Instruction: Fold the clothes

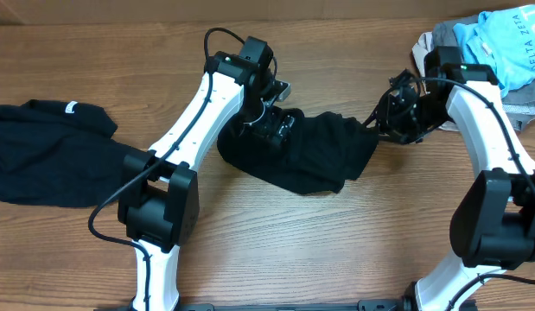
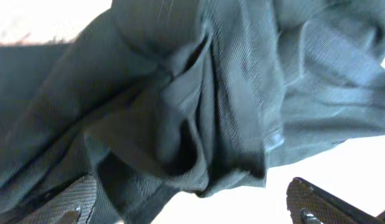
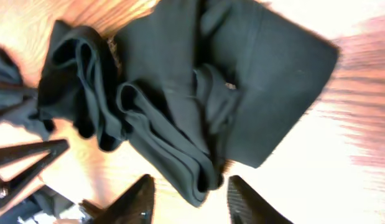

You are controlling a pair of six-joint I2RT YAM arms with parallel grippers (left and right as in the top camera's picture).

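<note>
One of the clothes, a black garment (image 1: 310, 151), lies bunched in thick folds at the table's middle. My left gripper (image 1: 271, 121) hovers over its left end. In the left wrist view the gripper (image 2: 192, 208) stands wide open, with the creased fabric (image 2: 198, 112) just beyond its fingers (image 2: 68, 202). My right gripper (image 1: 384, 121) is at the garment's right end. It (image 3: 191, 202) is open, and a layered fold edge (image 3: 192, 180) lies loose between the jaws without being pinched. A second black garment (image 1: 51, 151) with a white neck tag (image 1: 70, 107) lies spread at the far left.
A pile of pale-blue (image 1: 500, 39) and grey (image 1: 431, 47) garments sits at the back right corner, close behind the right arm. The wooden table (image 1: 336, 250) shows bare at the front and back middle.
</note>
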